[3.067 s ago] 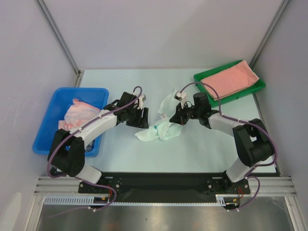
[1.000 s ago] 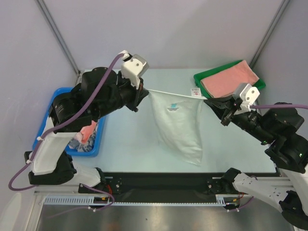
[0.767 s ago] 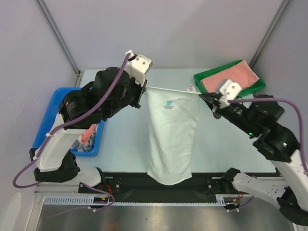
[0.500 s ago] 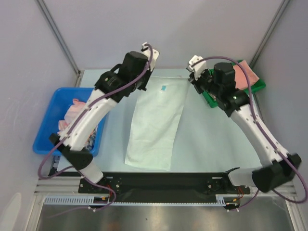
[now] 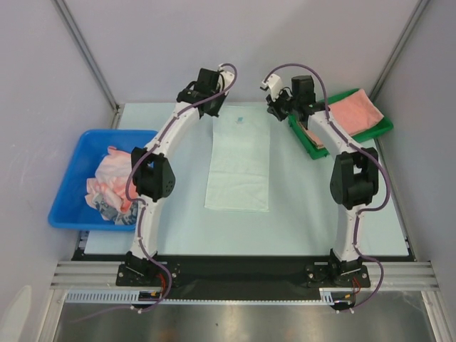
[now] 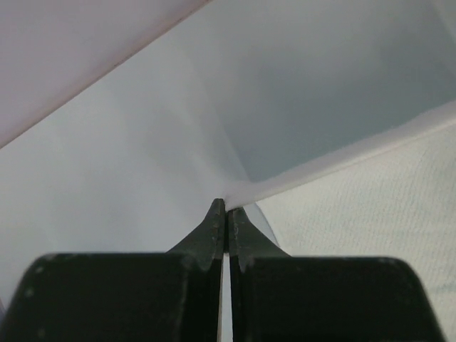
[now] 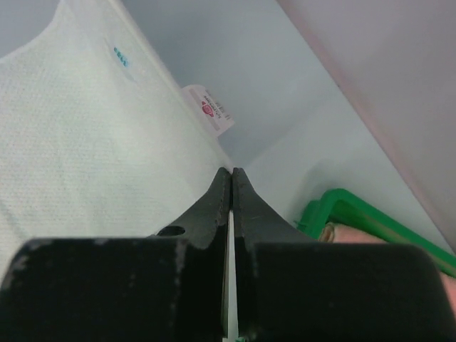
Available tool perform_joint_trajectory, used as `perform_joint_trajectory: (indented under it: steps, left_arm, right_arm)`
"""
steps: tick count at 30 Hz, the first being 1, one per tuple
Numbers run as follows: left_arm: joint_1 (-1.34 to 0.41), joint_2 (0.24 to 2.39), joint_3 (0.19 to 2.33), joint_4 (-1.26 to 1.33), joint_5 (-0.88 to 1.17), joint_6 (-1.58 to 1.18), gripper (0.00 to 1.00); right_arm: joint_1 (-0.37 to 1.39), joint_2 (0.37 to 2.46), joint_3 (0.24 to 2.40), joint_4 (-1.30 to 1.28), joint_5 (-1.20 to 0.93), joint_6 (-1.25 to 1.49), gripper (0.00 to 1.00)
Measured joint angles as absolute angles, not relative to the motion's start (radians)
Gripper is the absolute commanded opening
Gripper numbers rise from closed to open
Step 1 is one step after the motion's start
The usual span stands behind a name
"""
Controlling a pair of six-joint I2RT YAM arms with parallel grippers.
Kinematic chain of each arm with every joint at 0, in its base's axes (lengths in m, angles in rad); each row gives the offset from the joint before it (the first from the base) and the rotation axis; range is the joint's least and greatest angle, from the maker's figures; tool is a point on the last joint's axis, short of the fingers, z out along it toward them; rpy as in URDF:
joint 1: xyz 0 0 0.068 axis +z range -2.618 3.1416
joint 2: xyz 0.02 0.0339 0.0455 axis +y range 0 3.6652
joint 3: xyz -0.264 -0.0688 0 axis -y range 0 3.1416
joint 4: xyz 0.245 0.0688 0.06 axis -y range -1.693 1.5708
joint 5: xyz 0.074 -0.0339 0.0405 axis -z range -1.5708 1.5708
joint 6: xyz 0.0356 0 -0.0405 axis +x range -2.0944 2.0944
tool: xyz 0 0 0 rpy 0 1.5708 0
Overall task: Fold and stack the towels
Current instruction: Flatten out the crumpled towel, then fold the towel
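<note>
A pale mint-white towel (image 5: 240, 164) is spread lengthwise over the table's middle, its far end held up. My left gripper (image 5: 213, 112) is shut on its far left corner, and my right gripper (image 5: 276, 112) is shut on its far right corner. In the left wrist view the shut gripper (image 6: 226, 206) pinches the towel's (image 6: 370, 206) corner. In the right wrist view the gripper (image 7: 231, 171) pinches the towel's (image 7: 85, 142) edge just below its label (image 7: 208, 108). A folded salmon-pink towel (image 5: 347, 112) lies in the green tray (image 5: 382, 127). More crumpled towels (image 5: 107, 184) sit in the blue bin (image 5: 71, 171).
The green tray's rim (image 7: 356, 214) is close to the right of my right gripper. The back wall rises just beyond both grippers. Both arms are stretched far out over the table, one along each side of the spread towel.
The towel was held taut in the air between both grippers. Both arms have reached toward the back wall and lowered, and the towel's near part now lies on the table.
</note>
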State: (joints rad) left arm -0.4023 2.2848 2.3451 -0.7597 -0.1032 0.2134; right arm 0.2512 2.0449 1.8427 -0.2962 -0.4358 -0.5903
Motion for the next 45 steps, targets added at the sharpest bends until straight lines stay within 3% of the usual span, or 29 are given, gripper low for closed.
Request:
perform_joint_trajectory:
  steps: [8,24,45]
  left_arm:
    - [-0.404,2.216,2.096,-0.667,-0.063,0.263,0.0]
    - [-0.452,1.801,1.483,-0.675,0.061,0.189,0.0]
    - [-0.525,1.706,1.321,-0.739,0.048,0.039,0.0]
  right_arm:
    - [0.303,1.999,1.65,-0.303,-0.365,-0.601,0.0]
    - [0.453,1.617,1.238,-0.435,-0.301,-0.437,0.0]
    - [0.553,1.472,1.059,-0.467,-0.231,-0.26,0.0]
